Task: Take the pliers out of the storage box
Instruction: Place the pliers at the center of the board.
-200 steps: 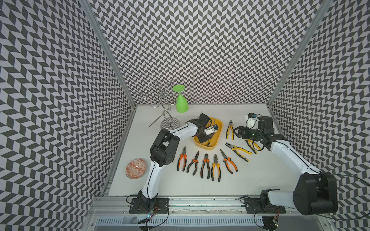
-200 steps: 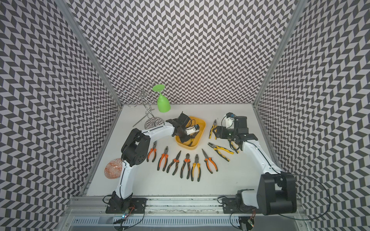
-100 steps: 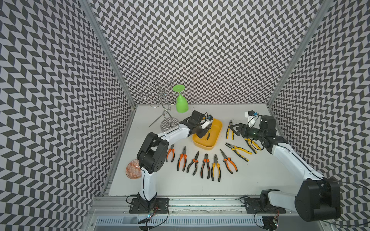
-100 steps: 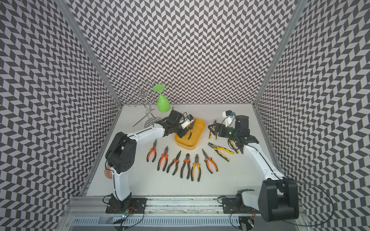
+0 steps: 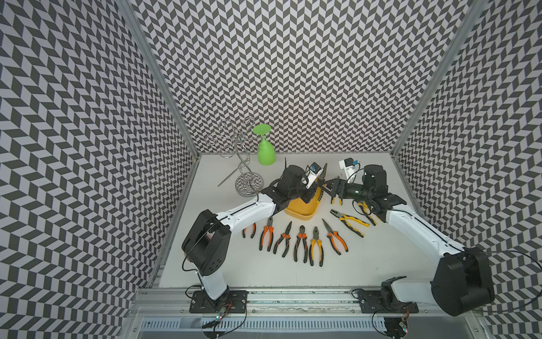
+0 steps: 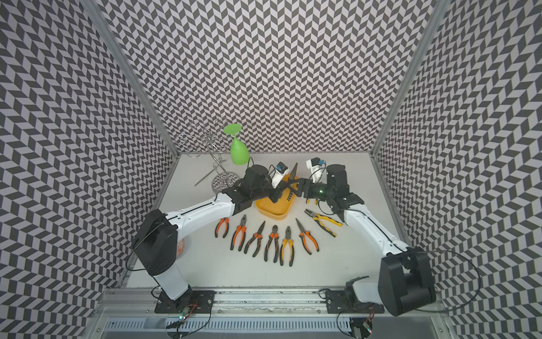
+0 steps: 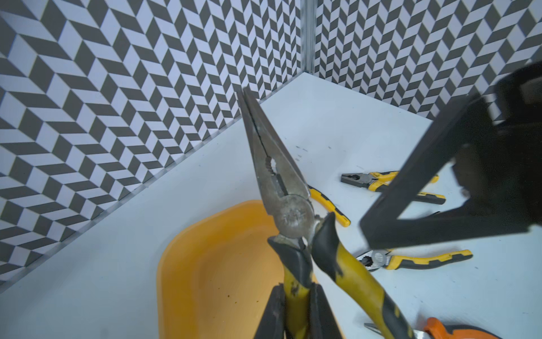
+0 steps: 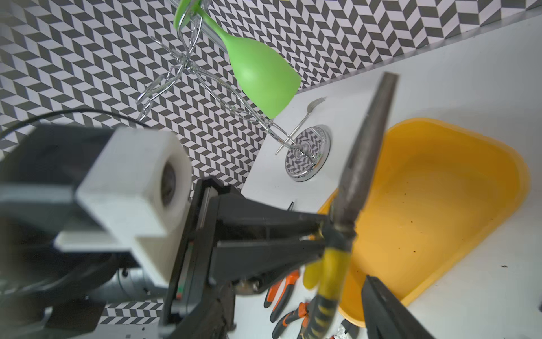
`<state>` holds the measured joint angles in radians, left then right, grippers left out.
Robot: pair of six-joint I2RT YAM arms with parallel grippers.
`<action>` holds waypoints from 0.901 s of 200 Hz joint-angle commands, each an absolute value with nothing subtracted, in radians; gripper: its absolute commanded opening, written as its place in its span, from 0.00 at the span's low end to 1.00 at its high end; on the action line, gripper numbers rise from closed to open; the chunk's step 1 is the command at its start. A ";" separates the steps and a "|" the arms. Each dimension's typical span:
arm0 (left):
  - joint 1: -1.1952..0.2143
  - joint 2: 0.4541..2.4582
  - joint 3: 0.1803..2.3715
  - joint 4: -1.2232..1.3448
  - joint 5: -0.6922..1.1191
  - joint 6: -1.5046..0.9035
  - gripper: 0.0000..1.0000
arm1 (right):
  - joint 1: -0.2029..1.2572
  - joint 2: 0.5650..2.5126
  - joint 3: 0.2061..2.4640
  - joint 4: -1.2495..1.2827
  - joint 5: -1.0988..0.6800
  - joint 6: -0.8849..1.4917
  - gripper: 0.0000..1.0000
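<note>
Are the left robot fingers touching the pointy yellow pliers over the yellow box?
Touching. The left wrist view shows the left gripper shut on the pliers, its fingers pressing both sides of one yellow handle.

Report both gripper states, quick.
Left gripper: shut on the yellow-handled pliers, above the storage box.
Right gripper: open, holding nothing, close to those pliers.

needle-nose pliers (image 7: 289, 211): yellow-and-black handles, nose closed and up, held above box | storage box (image 5: 299, 212): yellow tub, flat on table | row of pliers (image 5: 301, 243): six, before box | yellow-handled pliers (image 5: 347, 220): apparently three, right of box
</note>
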<state>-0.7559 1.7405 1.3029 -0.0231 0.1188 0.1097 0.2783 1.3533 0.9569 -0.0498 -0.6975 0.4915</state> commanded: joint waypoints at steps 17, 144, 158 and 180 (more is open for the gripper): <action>-0.789 1.695 1.302 0.046 0.105 0.080 0.00 | 0.295 1.369 0.996 0.017 -0.655 0.556 0.49; -0.821 1.691 1.282 0.061 0.109 0.106 0.00 | 0.294 1.379 1.008 -0.058 -0.559 0.553 0.07; -0.822 1.683 1.272 0.074 0.118 0.112 0.00 | 0.295 1.378 1.008 -0.079 -0.548 0.536 0.02; -0.822 1.668 1.256 0.092 0.109 0.115 0.24 | 0.293 1.367 1.009 -0.089 -0.523 0.527 0.00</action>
<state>-0.8124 1.7241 1.2694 0.0219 0.0971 0.1036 0.2874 1.3827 0.9810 -0.1024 -0.5659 0.5625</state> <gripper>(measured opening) 0.157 0.169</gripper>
